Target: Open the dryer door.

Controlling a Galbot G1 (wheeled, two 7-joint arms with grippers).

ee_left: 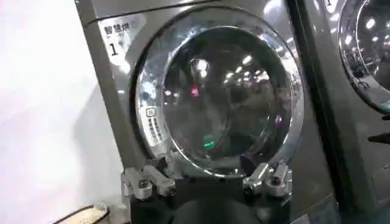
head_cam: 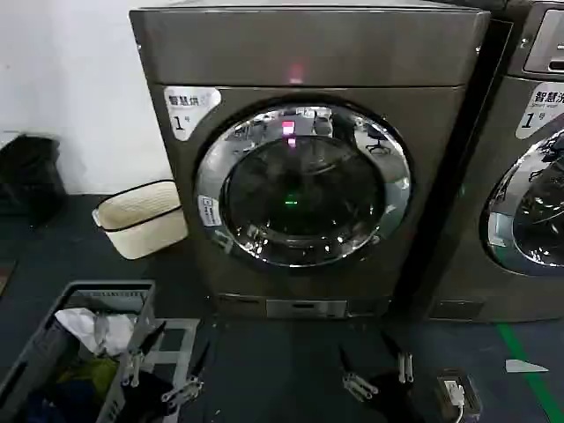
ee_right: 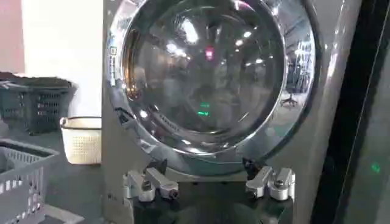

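The dryer (head_cam: 308,53) stands in the middle of the head view, dark bronze-grey, with a white "1" label (head_cam: 189,107) and a pink light (head_cam: 295,70). Its round dryer door (head_cam: 302,185) has a chrome ring and dark glass and lies flush against the front, shut. Low in front of the machine, my left gripper (head_cam: 183,339) is open with nothing between its fingers. My right gripper (head_cam: 366,348) hangs beside it, also open and holding nothing. Both are well short of the door. The left wrist view has the door (ee_left: 219,97) beyond the left gripper (ee_left: 207,164). The right wrist view has the door (ee_right: 210,79) beyond the right gripper (ee_right: 204,165).
A neighbouring machine (head_cam: 529,176) with a similar chrome door stands close on the right. A white basket (head_cam: 141,218) sits on the floor left of the dryer. A grey laundry basket (head_cam: 106,291) with clothes is at the near left. A small device (head_cam: 458,394) lies on the floor at right.
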